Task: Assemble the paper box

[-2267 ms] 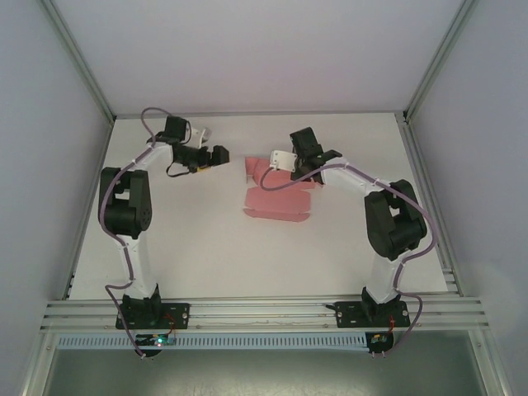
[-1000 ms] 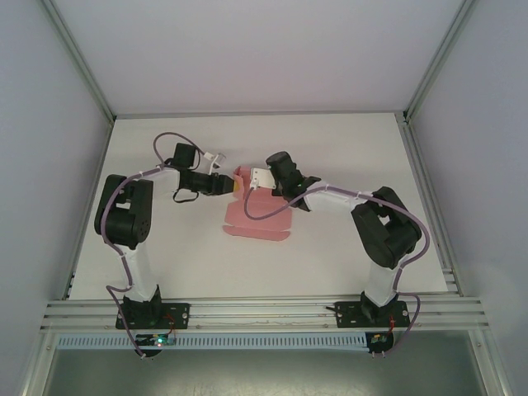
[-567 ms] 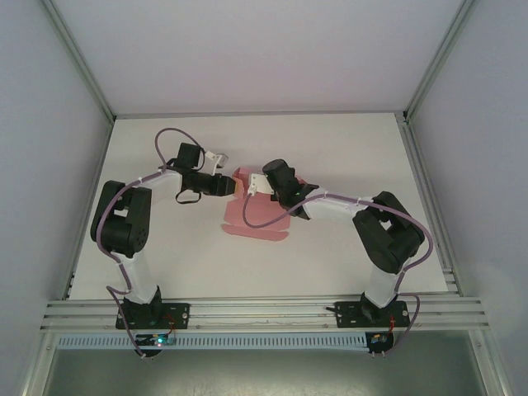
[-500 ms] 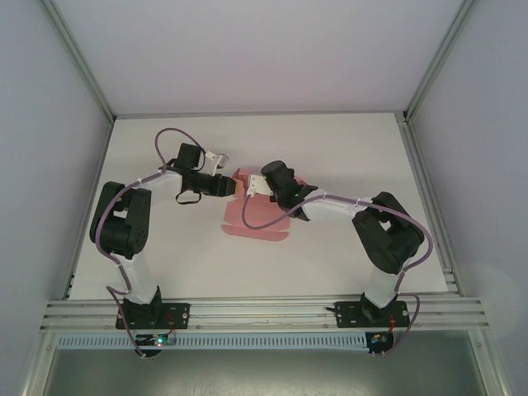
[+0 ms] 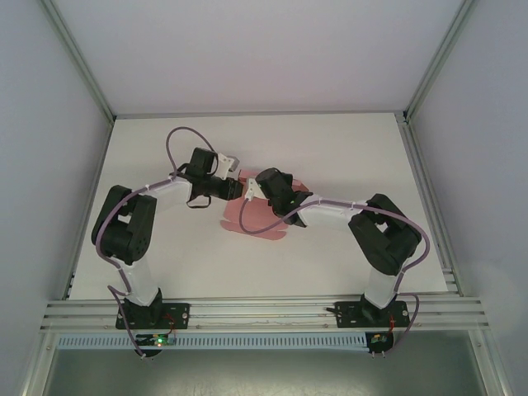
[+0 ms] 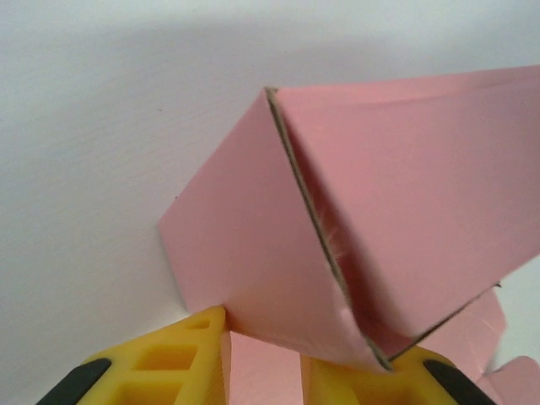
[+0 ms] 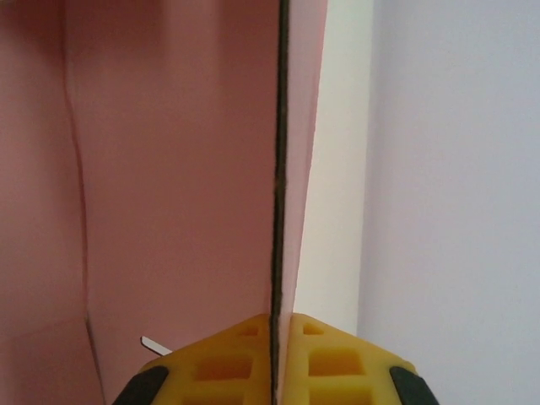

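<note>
The pink paper box [image 5: 257, 221] lies partly folded at the table's middle, between both arms. My right gripper [image 5: 266, 186] is over its far edge and, in the right wrist view, is shut [image 7: 277, 354] on the thin edge of an upright pink panel [image 7: 169, 169]. My left gripper [image 5: 237, 189] meets the box from the left. In the left wrist view its yellow fingers [image 6: 177, 363] stand apart, open [image 6: 266, 371], with a raised, folded pink flap [image 6: 405, 194] just over them and pink card in the gap.
The white table [image 5: 157, 247] is walled by grey panels and an aluminium frame rail [image 5: 264, 311] along the near edge. Purple cables loop over both arms near the box. Free room lies left, right and behind the box.
The left arm has reached right until its gripper touches the box's left end. The right gripper, holding its panel, has moved left and nearer, dragging the box that way.
</note>
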Motion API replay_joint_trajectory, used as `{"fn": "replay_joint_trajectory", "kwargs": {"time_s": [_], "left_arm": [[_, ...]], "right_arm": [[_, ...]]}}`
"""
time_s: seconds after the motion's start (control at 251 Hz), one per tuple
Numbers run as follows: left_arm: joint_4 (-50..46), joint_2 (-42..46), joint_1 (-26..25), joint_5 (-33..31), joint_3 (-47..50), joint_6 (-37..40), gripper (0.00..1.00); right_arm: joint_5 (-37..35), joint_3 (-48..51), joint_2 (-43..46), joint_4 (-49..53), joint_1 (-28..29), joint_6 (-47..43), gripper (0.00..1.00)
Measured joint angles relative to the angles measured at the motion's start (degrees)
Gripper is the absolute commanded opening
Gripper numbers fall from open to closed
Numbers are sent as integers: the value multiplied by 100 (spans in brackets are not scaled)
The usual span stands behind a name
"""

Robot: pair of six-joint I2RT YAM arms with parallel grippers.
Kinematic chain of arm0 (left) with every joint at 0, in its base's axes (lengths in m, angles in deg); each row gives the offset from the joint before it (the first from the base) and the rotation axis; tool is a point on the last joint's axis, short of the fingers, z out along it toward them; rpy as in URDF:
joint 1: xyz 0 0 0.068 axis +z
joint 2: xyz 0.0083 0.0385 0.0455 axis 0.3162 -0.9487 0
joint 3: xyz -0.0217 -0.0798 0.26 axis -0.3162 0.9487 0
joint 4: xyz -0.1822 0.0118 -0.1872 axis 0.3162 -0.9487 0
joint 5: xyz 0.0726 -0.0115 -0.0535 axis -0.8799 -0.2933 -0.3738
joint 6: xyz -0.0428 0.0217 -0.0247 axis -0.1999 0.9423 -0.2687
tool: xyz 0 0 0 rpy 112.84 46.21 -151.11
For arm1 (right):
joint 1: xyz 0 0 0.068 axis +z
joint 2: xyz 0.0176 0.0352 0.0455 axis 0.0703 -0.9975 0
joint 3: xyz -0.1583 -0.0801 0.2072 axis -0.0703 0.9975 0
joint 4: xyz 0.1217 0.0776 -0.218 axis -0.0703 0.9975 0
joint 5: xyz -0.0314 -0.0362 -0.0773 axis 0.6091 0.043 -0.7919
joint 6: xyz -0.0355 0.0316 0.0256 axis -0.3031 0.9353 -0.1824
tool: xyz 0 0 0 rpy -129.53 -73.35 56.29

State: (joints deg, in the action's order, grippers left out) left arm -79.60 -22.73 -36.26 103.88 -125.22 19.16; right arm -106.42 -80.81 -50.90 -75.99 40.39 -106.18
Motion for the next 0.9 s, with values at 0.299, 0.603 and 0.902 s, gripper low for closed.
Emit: {"fn": "replay_joint_trajectory", "kwargs": {"time_s": [0.299,0.603,0.902], "left_arm": [[1311,372,-199,-490,992,-210,46],[1565,369,-195,-522,1056,-96,41],[1285,452,4,125,933,212,53]], "right_arm": [[560,-365,190,1121,2,317,0],[581,-267,109,765,-116,-35,0],[153,334,24,-699,-103,-680,0]]}}
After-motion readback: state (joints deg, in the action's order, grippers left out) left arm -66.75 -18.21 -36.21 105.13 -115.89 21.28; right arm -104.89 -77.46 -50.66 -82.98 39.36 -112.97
